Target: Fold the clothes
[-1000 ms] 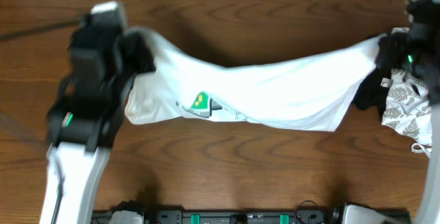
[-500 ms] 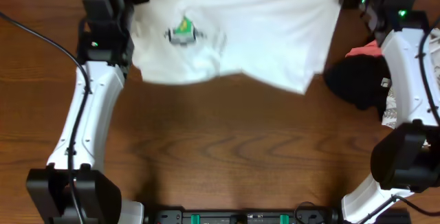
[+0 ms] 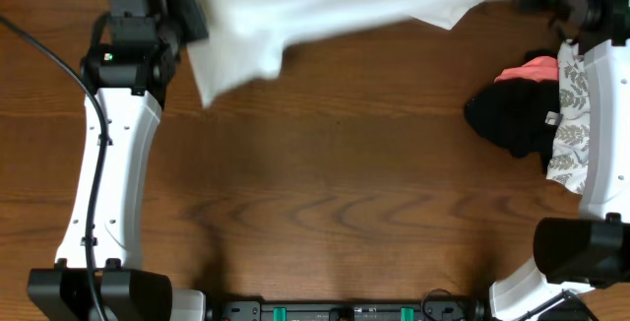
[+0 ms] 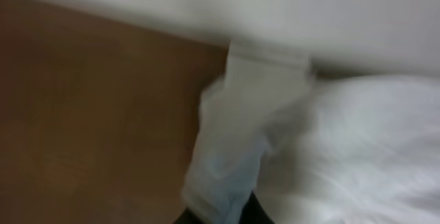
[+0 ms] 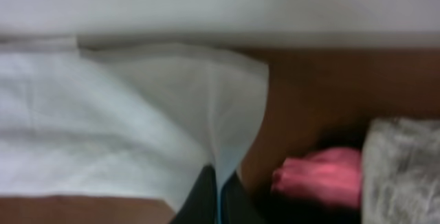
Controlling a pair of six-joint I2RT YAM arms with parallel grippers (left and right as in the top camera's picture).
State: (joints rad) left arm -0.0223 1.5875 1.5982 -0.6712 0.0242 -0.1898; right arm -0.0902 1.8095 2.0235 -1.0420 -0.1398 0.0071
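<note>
The table (image 3: 335,183), dark brown wood, fills the overhead view. The shirt (image 3: 335,6), plain white, hangs stretched in a band along the far edge at 12 o'clock, running from 11 to 1. One loose corner droops onto the wood at 10 o'clock. The green print cannot be made out.

The left arm (image 3: 108,163) reaches up from 7 to 11 o'clock. The right arm (image 3: 612,134) runs along the edge from 4 to 1 o'clock.

At 3 o'clock lies a pile well apart from the shirt. In it a black garment (image 3: 507,119) touches a patterned cloth (image 3: 573,114) on its 3 o'clock side. A pink piece (image 3: 527,70) sits at its 12 o'clock edge.

The left gripper (image 4: 220,214) is pressed together, pinching a bunched fold of the shirt that rises from between its fingers. The right gripper (image 5: 216,198) is likewise pinched on a shirt edge, with the pink piece at 4 o'clock in its blurred view.
</note>
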